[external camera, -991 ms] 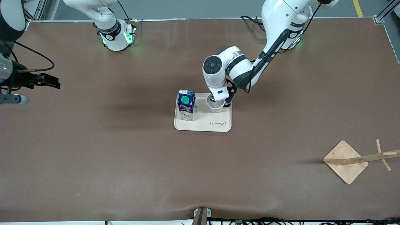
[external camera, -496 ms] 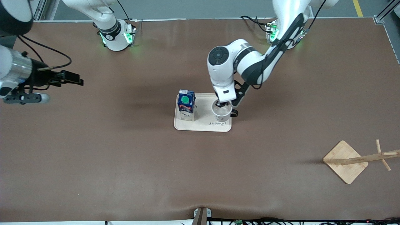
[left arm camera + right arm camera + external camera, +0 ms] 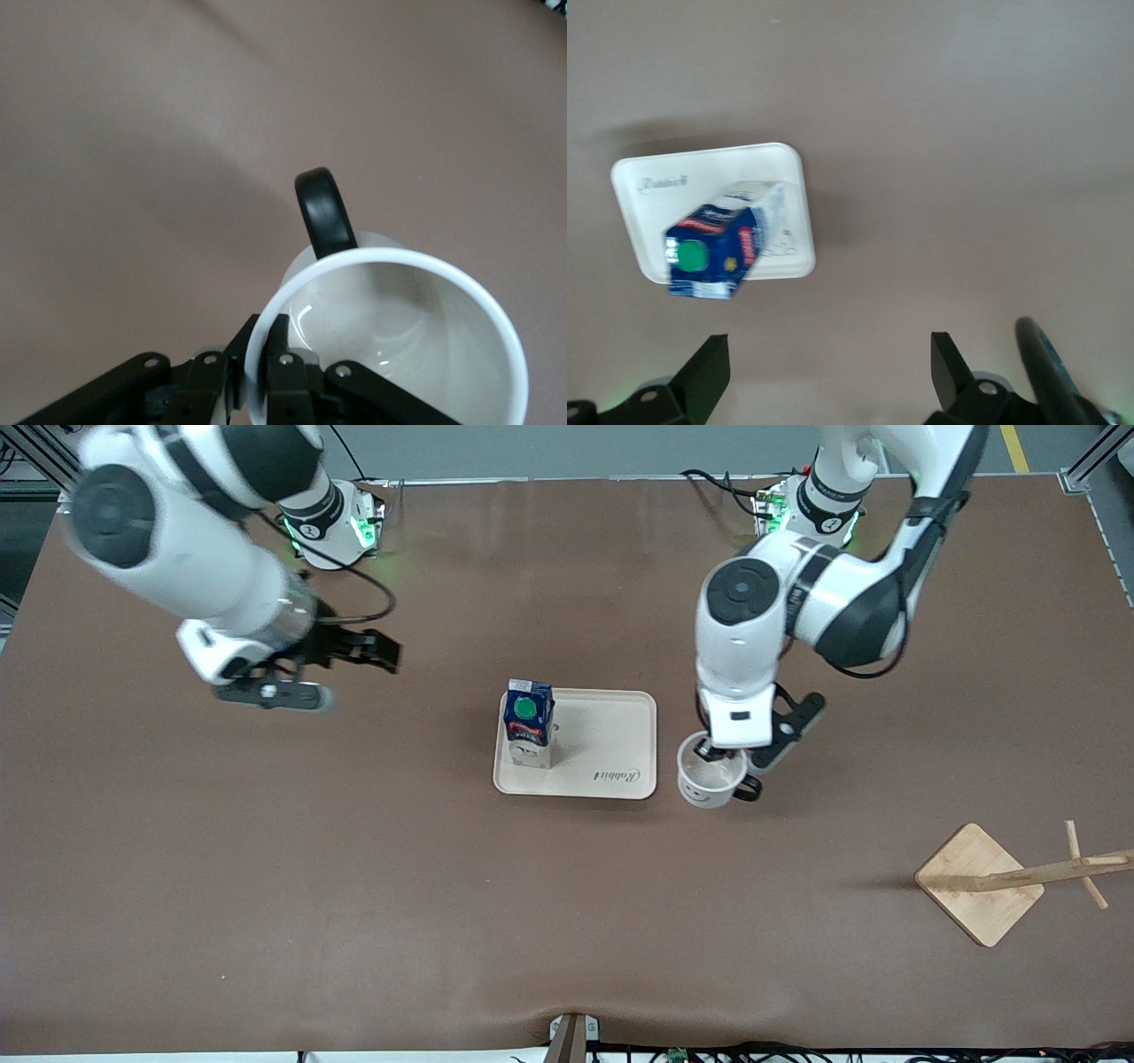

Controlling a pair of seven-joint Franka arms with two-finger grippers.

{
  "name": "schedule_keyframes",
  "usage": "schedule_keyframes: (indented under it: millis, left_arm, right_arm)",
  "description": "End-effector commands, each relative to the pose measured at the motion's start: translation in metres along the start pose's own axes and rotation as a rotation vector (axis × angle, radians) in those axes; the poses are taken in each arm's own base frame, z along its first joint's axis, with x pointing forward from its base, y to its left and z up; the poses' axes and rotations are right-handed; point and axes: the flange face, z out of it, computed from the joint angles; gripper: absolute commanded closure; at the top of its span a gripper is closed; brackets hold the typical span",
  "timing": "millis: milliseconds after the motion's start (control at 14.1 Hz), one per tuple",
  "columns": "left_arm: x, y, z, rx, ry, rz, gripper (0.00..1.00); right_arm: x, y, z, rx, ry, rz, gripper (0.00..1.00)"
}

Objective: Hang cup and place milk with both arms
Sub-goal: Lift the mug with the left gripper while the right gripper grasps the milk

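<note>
The cup, a white mug with a black handle and a smiley face, hangs over the bare table beside the tray, on the left arm's side. My left gripper is shut on the cup's rim, one finger inside the wall and one outside. The milk, a blue carton with a green cap, stands upright on the tray at its right-arm end. My right gripper hovers open over the table toward the right arm's end; its view shows the milk on the tray, past the open fingers.
A wooden cup rack with a square base and a pegged pole stands near the left arm's end of the table, nearer the front camera than the tray. Brown mat covers the table.
My left gripper has lifted the cup off the tray and carried it past the tray's edge toward the left arm's end. The right arm has swung in from the table's end toward the tray.
</note>
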Motion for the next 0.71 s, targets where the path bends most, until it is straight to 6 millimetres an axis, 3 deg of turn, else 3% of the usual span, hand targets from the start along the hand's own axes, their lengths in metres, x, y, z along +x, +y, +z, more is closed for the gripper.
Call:
schedule_keyframes:
  millis: [0, 283, 637]
  left_arm:
    - [0.046, -0.025, -0.020, -0.002, 0.023, 0.099, 1.00]
    - [0.112, -0.061, -0.032, -0.012, 0.034, 0.239, 1.00]
    - [0.177, -0.106, -0.036, -0.016, 0.037, 0.338, 1.00]
  right_arm:
    - [-0.005, -0.044, 0.030, -0.006, 0.003, -0.036, 0.00]
    - [-0.018, -0.102, 0.088, -0.021, 0.010, -0.117, 0.00]
    - [-0.023, -0.132, 0.140, -0.042, -0.013, -0.150, 0.00]
